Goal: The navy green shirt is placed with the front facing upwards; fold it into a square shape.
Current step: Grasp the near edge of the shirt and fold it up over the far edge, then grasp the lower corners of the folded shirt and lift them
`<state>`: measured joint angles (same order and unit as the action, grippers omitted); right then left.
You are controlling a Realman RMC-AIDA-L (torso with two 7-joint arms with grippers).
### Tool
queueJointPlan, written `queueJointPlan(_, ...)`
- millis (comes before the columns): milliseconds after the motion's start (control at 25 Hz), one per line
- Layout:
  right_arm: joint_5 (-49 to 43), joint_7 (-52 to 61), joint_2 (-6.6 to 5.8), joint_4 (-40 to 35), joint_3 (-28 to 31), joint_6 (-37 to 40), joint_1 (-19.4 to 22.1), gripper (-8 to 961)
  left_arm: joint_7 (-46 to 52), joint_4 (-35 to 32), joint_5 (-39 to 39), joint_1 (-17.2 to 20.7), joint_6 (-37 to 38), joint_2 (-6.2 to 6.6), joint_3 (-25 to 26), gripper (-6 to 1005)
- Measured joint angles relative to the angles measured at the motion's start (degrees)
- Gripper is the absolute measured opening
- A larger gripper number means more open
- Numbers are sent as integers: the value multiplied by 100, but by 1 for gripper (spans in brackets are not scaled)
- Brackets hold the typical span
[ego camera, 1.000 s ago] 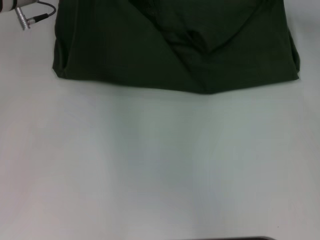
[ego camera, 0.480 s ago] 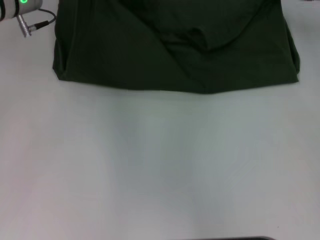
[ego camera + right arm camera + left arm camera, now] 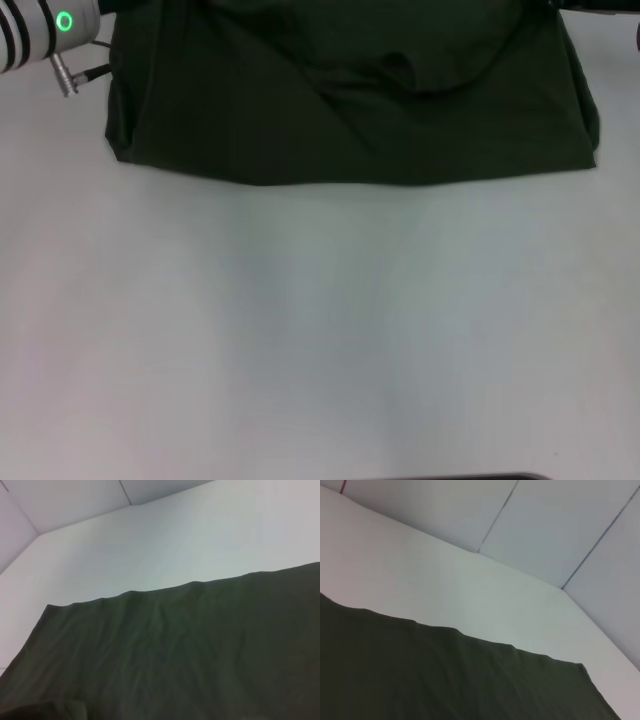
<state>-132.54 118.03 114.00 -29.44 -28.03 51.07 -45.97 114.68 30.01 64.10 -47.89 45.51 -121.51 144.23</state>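
The navy green shirt [image 3: 350,110] lies folded on the white table [image 3: 320,330] at the far side, plain green side up, its near edge almost straight. No lettering shows. It fills the lower part of the left wrist view [image 3: 445,680] and of the right wrist view [image 3: 190,655]. My left arm's wrist [image 3: 40,30], with a green light, is at the shirt's far left corner. A dark bit of my right arm [image 3: 600,8] shows at the far right corner. Neither gripper's fingers show.
The white table stretches bare towards me from the shirt's near edge. White wall panels [image 3: 545,525] stand behind the table. A dark edge [image 3: 460,477] shows at the very front of the head view.
The shirt's near edge has been pulled flatter and the central fold still shows. My left wrist has moved further into view, towards the shirt's corner.
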Motion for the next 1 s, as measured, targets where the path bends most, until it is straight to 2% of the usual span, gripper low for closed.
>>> queueJointPlan(120,0,-21,15,0,-12,-10,0,42,-12,132,22,79,-82,-107,1,80)
queueJointPlan(240,0,-79,28,0,-25,-25,0,163,-19,204,28,125,-115,-158,0,92)
queueJointPlan(520,7,-142,44,-60,-13,-96,18,440,-49,258,138,169,-141,-175,25,362)
queueJointPlan(760,369,-362,35,-135,-27,16,194,696,-530,419,1098,443,-9,-212,2,615)
queueJointPlan(880,524,-459,40,-281,-43,140,311,704,-581,440,1316,530,226,-182,0,726)
queueJointPlan(1000,584,-529,67,-415,-59,302,416,712,-581,519,1342,628,495,-155,-2,724)
